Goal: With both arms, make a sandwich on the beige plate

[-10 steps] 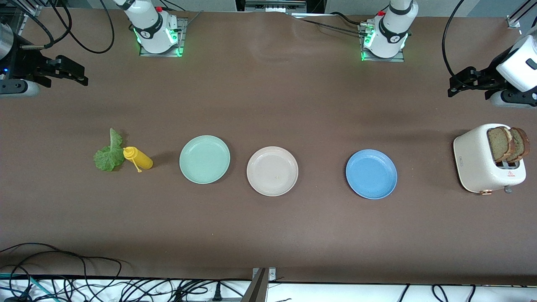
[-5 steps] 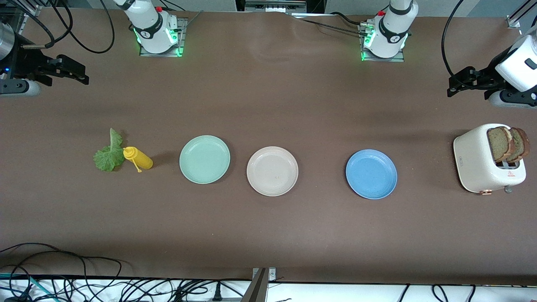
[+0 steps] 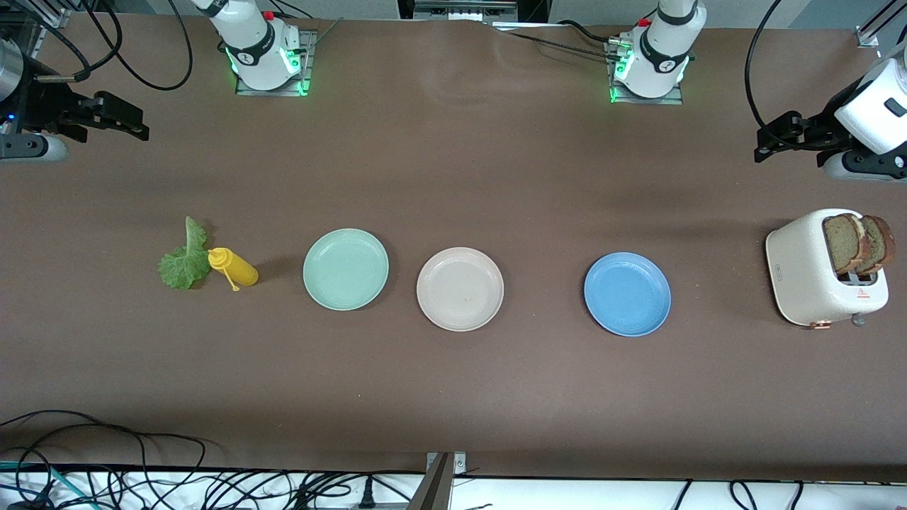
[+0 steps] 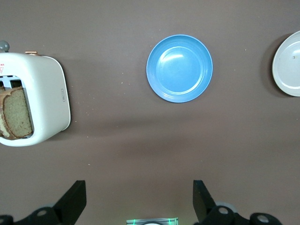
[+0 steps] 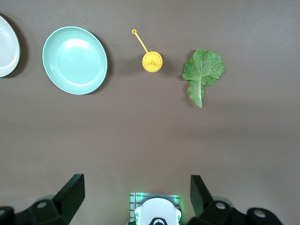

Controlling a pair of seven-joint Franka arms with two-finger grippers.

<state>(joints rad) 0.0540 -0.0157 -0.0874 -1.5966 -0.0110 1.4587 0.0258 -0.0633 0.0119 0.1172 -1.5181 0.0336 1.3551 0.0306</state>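
The beige plate is seen bare between a mint-green plate and a blue plate. Bread slices are held in the toaster at the left arm's end, lettuce at the right arm's. Left gripper and right gripper are raised, jaws spread.

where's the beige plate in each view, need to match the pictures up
Front view: the beige plate sits mid-table, between the mint-green plate and the blue plate.
Left wrist view: only part of the plate shows, cut off at the picture's edge, past the blue plate.
Right wrist view: a sliver at the edge, beside the mint-green plate.
Shared landmark: the beige plate itself; no other item appears in all three.
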